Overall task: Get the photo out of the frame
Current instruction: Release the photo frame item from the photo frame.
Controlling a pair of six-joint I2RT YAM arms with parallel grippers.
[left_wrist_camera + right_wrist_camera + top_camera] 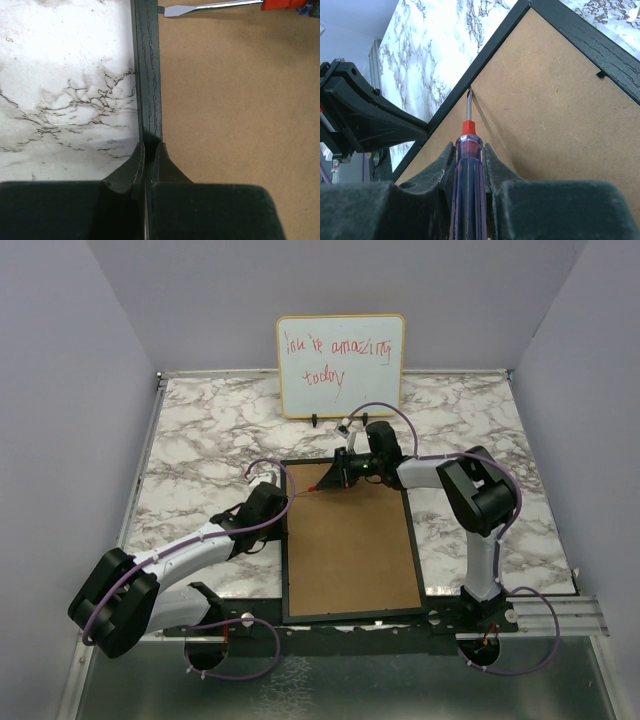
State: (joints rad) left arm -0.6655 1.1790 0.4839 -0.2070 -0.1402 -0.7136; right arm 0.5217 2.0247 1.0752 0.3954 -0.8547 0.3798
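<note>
The frame lies face down on the marble table, its brown back panel facing up. The photo is hidden under that panel. My left gripper is shut, its tips resting on the frame's left black rail. My right gripper is over the frame's far end, shut on a blue-handled, red-collared screwdriver. The screwdriver's blade lies across the back panel, and its tip touches the inner edge of the left rail near the far left corner.
A whiteboard with red handwriting stands upright just beyond the frame's far edge. A small black tab sticks out from the frame's far rail over the panel. Grey walls close in the table on both sides and at the back.
</note>
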